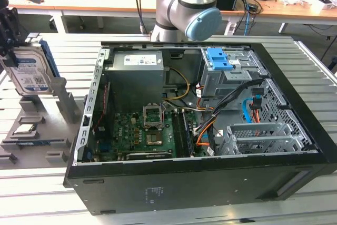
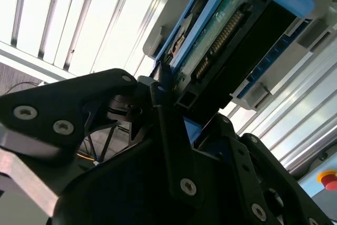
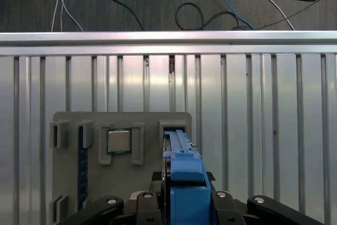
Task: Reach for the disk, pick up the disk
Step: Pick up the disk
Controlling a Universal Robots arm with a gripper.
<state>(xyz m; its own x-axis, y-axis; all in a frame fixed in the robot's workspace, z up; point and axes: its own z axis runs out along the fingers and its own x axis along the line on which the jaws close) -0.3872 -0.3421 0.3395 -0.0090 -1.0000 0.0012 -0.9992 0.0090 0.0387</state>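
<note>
Disk [image 1: 26, 75] stood on edge directly below the claw [image 1: 9, 51], its lower edge just over, or barely inside, a slot of the grey holder [image 1: 58, 98]; I could not tell which. The claw's fingers were pressed in on the drive from either side of its upper edge, pinching it, and in the first wrist view they flanked the blue rail [image 3: 181, 177] closely.

Judging from that, the grip looked made and the lift was the step in hand. It would go best drawn straight up along the slot, since the holder's walls sat close beside the rails and a tilt could catch them. Even, moderate pressure seemed wise, because one finger bore near the bare circuit board.

The drive was flat and rectangular, a silver body with a white-and-blue barcoded label on the face toward the exterior camera. Blue plastic rails ran along its edges. In the second wrist view its other side showed a green board and a dark connector row [image 2: 221, 40]. A small square chip [image 3: 119, 140] lay in the holder beside the claw, and the open computer case [image 1: 184, 183] stood well apart on the ribbed surface [image 1: 31, 193].
</note>
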